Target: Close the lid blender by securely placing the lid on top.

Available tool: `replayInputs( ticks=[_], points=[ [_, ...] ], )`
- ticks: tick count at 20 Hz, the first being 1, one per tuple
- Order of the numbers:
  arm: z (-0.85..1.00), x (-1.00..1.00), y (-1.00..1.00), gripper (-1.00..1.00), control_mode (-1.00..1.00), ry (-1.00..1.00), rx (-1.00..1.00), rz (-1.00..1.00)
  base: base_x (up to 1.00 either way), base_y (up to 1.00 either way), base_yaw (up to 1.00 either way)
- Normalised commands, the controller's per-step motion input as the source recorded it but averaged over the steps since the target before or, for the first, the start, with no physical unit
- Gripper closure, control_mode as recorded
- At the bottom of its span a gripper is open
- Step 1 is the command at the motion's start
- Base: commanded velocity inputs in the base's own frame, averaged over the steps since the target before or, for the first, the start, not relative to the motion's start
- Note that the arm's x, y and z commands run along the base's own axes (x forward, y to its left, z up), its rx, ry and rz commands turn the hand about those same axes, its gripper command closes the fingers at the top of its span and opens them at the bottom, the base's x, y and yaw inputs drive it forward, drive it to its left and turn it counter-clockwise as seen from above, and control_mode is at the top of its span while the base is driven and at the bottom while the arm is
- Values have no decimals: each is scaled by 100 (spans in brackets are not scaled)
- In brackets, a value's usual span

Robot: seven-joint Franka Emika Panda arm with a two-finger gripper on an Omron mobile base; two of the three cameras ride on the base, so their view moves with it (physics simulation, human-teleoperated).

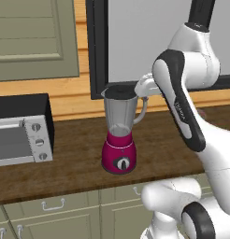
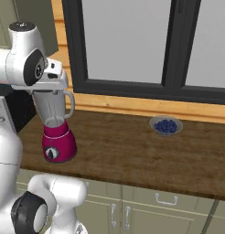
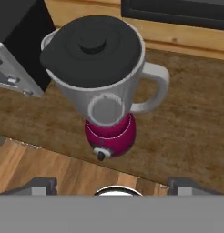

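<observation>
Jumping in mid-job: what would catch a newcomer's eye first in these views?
The magenta-based blender in the middle of the dark wood counter, with the black lid already covering its jar mouth. The white arm's gripper hangs open right above it, holding nothing. A toaster oven stands to its left and a small dish farther right, by the window.

black lid (image 3: 92,48) seated on magenta blender (image 3: 107,91)

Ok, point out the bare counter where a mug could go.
The widest free patch is the wooden counter between the blender and the dish of blueberries, plus the strip in front of that dish. A narrower gap lies between the blender and the toaster oven. Around the blender jar it is crowded by the arm.
</observation>
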Motion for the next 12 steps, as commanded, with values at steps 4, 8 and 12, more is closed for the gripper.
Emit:
replayInputs(
  ticks=[4,8,12],
  points=[
    [0,-74,-71,-100,-100,-27,1,0,0,0,0],
    [-1,-10,-33,-100,-100,-17,-1,0,0,0,0],
    [-1,0,-1,-100,-100,0,-2,0,0,0,0]
  ],
)
